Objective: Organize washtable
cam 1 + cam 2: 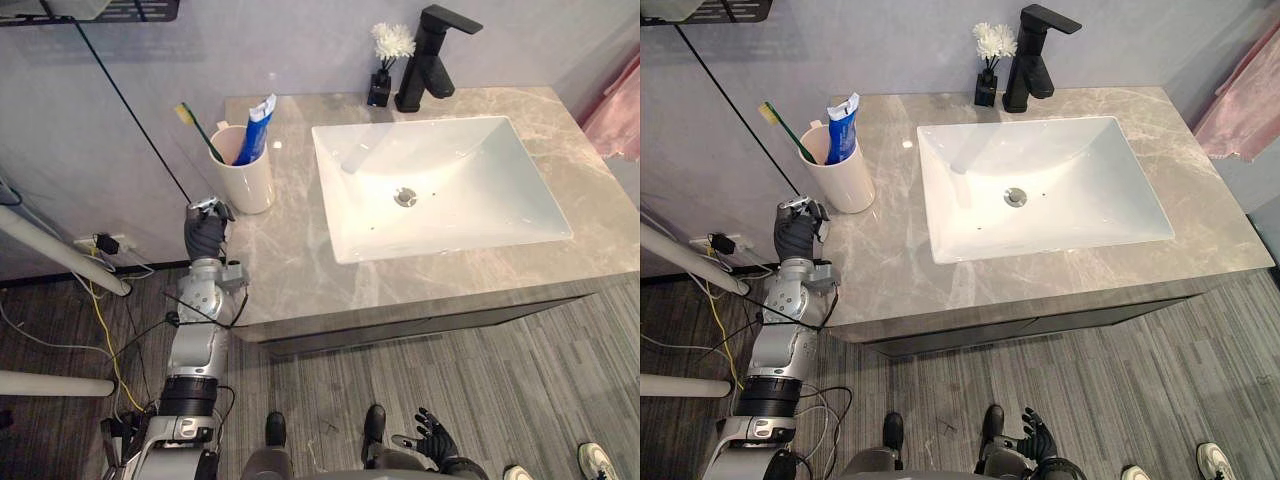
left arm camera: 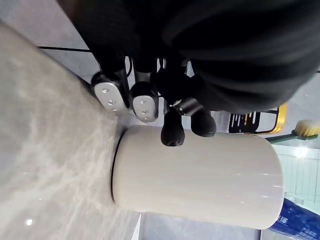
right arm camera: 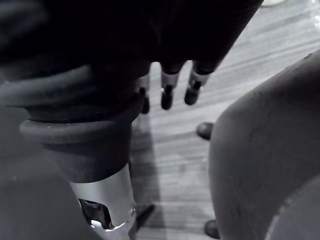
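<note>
Left arm reaching forward, forearm about level, left hand [image 1: 205,232] at the worktop's [image 1: 290,255] left front edge, just beside the white cup [image 1: 248,175]. Wrist view: fingers bent inward, dark fingertips [image 2: 172,134] at the cup's side wall, not wrapped round it (contact or a hair's gap, cannot tell); nothing held. Cup upright on the worktop left of the sink basin [image 1: 520,200], holding a green toothbrush [image 1: 200,130] and a blue toothpaste tube [image 1: 257,128]. Black faucet [image 1: 430,60] and a small flower vase [image 1: 380,85] behind the basin. Right hand [image 1: 437,437] hangs low over the floor, fingers relaxed, empty.
</note>
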Robot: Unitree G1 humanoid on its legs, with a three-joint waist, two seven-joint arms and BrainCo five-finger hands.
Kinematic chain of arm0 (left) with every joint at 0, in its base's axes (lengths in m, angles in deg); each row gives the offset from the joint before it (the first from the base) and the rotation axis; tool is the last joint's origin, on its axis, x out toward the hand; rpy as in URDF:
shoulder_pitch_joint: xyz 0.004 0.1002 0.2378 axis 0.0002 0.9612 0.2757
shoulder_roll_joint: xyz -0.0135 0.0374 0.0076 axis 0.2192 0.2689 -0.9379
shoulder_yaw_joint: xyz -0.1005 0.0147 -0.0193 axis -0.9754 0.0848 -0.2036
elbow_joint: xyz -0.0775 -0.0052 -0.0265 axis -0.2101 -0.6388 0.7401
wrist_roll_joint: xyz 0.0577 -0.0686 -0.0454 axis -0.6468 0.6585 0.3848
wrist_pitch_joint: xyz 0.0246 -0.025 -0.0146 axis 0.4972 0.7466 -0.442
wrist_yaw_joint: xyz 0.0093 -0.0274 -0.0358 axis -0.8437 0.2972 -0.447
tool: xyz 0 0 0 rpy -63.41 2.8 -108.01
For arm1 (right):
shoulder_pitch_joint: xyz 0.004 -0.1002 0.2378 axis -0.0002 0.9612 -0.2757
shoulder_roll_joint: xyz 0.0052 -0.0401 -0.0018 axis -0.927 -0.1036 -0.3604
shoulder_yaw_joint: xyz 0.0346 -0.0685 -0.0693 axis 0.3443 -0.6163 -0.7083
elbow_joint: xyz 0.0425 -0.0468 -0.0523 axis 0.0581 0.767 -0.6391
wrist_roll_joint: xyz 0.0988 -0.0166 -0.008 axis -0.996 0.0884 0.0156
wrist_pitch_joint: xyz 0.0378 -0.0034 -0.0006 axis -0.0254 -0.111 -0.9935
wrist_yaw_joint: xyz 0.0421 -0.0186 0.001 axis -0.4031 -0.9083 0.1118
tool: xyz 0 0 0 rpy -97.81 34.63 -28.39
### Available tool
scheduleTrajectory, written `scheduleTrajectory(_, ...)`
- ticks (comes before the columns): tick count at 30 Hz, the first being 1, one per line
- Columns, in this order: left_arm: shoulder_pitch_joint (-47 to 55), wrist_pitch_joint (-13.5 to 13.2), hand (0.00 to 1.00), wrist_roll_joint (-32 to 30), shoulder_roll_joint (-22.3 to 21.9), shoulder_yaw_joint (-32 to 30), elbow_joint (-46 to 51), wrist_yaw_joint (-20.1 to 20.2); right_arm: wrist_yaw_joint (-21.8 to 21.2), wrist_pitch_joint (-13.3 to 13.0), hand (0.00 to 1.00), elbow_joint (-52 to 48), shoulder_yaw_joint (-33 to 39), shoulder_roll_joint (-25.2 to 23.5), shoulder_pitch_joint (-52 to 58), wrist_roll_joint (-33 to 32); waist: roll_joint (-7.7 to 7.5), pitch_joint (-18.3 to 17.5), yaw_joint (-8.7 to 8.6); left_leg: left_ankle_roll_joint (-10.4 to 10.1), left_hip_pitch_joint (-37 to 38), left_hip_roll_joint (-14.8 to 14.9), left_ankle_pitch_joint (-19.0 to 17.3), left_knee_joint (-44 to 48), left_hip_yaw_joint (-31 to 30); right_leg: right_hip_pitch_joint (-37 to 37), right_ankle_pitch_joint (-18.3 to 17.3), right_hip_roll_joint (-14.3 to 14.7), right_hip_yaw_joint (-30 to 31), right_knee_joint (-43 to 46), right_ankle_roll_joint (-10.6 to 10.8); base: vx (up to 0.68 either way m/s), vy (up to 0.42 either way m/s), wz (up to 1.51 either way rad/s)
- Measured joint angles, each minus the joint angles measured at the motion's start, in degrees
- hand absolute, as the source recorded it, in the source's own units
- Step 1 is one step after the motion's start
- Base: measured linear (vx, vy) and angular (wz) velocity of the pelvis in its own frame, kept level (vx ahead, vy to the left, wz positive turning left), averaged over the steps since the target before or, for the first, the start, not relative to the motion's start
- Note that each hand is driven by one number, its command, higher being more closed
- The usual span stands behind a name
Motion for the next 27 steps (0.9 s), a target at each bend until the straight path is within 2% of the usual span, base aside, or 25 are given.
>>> scheduleTrajectory(14,-3.4,0.5,1.0,-0.1,1.5,2.5,-0.9,-1.0,0.0,-0.4,0.0,0.1,0.1,0.0,0.0,-0.1,-0.05,0.4,-0.03,0.0,-1.0,-0.1,0.1,0.5,-0.2,-0.5,0.0,-0.2,0.0,0.1,0.0,0.0,-0.001,0.01)
scheduleTrajectory(27,-4.7,1.2,1.0,-0.1,0.8,8.8,2.2,-0.6,0.1,-0.9,0.0,0.1,0.2,-0.1,0.0,-0.2,-0.14,1.5,0.1,0.0,-2.2,0.0,0.0,1.9,-0.8,-0.8,0.1,-0.1,-0.1,0.1,0.0,-0.01,-0.007,0.02)
